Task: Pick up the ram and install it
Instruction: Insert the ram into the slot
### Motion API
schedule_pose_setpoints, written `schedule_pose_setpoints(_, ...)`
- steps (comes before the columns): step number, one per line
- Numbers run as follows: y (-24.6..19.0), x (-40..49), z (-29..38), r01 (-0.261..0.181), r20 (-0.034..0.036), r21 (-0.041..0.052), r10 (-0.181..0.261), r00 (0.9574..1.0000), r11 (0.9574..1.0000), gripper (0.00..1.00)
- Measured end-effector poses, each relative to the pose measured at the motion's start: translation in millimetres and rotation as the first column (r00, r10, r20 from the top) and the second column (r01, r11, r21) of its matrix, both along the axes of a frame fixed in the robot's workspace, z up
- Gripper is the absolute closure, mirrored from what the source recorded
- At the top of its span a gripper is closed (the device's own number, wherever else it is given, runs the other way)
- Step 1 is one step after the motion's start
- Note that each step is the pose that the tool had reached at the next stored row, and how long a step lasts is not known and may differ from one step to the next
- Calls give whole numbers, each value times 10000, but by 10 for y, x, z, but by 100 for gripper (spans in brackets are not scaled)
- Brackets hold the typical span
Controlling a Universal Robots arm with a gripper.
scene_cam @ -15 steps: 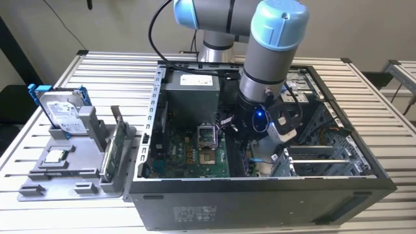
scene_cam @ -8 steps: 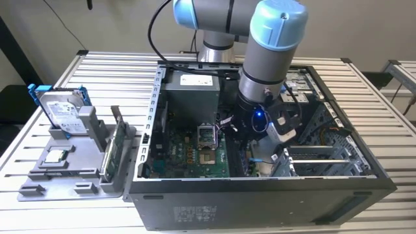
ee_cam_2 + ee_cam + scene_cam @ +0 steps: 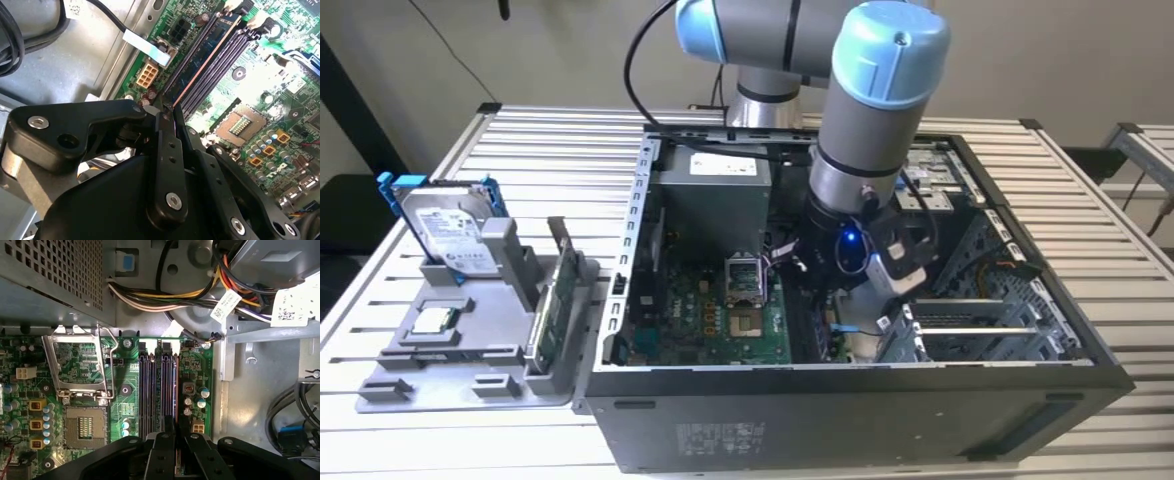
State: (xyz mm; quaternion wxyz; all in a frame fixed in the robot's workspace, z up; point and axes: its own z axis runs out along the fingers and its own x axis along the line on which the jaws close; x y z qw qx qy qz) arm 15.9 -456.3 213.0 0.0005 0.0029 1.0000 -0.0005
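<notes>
While seated in slot (image 3: pixel 220 47), ram (image 3: pixel 207 52).

This looks like a robotics lab or test workshop set up for computer assembly. An open dark grey metal computer case (image 3: pixel 854 400) lies on a bench of pale slatted aluminium profiles (image 3: pixel 547 150), its green motherboard (image 3: pixel 720 325) exposed. A grey-and-blue jointed robot arm (image 3: pixel 867 110) reaches down into the case. Beside the case, toward the exterior view's left, a grey moulded parts holder (image 3: pixel 447 355) stands components upright.
</notes>
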Motion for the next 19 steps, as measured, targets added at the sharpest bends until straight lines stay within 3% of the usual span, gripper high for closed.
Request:
schedule_pose_setpoints(9,1,0,-7,0,0,6,0,10000,10000,86)
schedule_pose_setpoints(11,1,0,-7,0,1,3,0,10000,10000,84)
schedule_pose_setpoints(12,1,0,-7,0,1,2,0,10000,10000,78)
schedule_pose_setpoints(15,-1,0,-1,2,1,14,-2,10000,10000,78)
schedule_pose_setpoints(19,0,0,146,2,1,22,-2,10000,10000,78)
